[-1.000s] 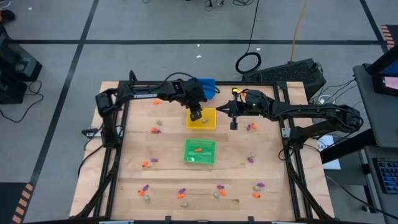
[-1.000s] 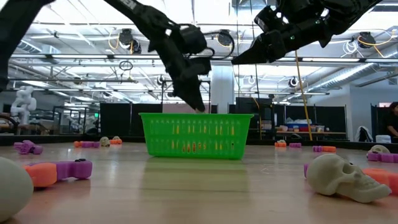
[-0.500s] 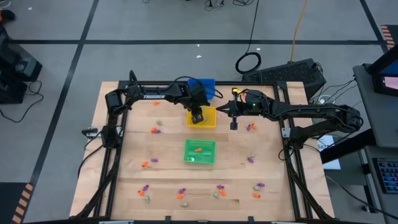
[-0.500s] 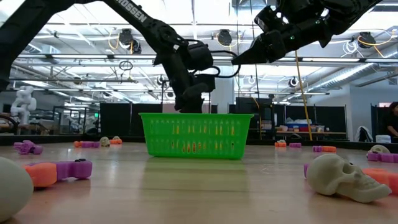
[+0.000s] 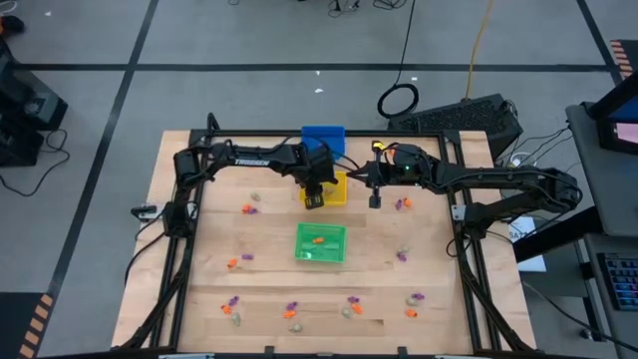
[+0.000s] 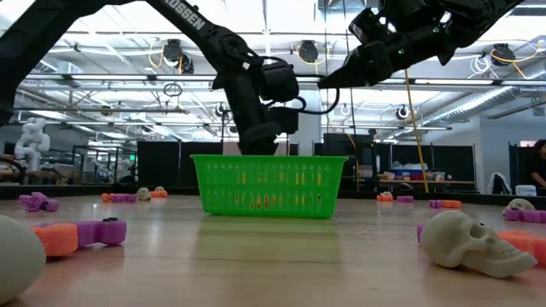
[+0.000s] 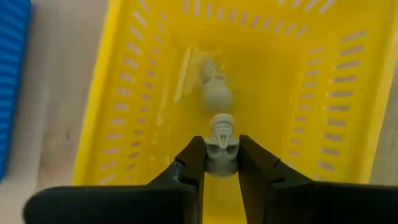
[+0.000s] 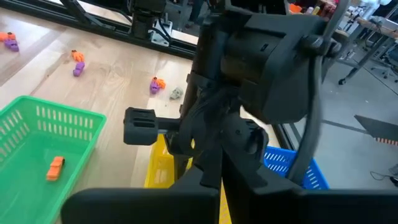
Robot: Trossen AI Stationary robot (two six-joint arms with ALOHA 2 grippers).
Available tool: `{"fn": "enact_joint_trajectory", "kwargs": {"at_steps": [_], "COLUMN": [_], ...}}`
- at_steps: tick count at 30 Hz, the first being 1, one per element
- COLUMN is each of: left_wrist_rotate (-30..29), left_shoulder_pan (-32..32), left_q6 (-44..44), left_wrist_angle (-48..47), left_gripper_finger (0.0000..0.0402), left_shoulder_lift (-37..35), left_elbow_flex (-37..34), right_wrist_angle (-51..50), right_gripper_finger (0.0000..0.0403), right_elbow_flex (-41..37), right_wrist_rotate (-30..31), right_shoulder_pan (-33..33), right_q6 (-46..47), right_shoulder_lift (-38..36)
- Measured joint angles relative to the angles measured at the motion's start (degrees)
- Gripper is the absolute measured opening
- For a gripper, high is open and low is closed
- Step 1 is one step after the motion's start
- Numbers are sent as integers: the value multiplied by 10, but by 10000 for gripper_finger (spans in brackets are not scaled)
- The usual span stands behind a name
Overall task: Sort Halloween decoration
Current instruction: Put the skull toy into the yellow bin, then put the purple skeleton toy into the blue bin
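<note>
Since a second ago the left claw (image 7: 221,163) has dropped lower into the slotted yellow plastic bin (image 7: 311,93). We see it gripping a small pale beige skull trinket (image 7: 221,144) directly above the bin floor, long axis pointing forward, beside a second pale skull (image 7: 214,93). The right claw (image 5: 375,201) hangs beside the bin; it is shut.

The left gripper (image 7: 221,158) hangs inside the yellow bin (image 7: 124,93), walled on all sides. A pale skull (image 7: 215,93) lies just ahead on its floor.

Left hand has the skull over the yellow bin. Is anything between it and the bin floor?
Nothing visible blocks it. The left hand grips the beige skull above the open yellow bin. One other skull lies on the floor just ahead, beyond the drop line.
</note>
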Motion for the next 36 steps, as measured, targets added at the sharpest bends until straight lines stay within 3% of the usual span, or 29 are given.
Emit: {"fn": "enact_joint_trajectory", "kwargs": {"at_steps": [7,10,14,21,36], "left_wrist_rotate": [-2,-15,-40,-40,-42], "left_shoulder_pan": [0,0,0,-18,-62], "left_q6": [0,4,15,7,-46], "left_wrist_angle": [1,-29,-43,39,451], "left_gripper_finger": [155,169,137,11,0], "left_shoulder_lift": [-3,-12,-39,-104,-376], "left_elbow_flex": [0,2,3,-45,-418], "right_wrist_angle": [-2,-3,-1,1,-14], "right_gripper_finger": [0,0,0,0,0], "right_elbow_flex": [0,0,0,0,0], "right_wrist_rotate": [0,0,0,0,11], "right_shoulder_pan": [0,0,0,0,12], "right_q6": [4,4,2,12,57], "right_shoulder_lift": [0,0,0,0,0]}}
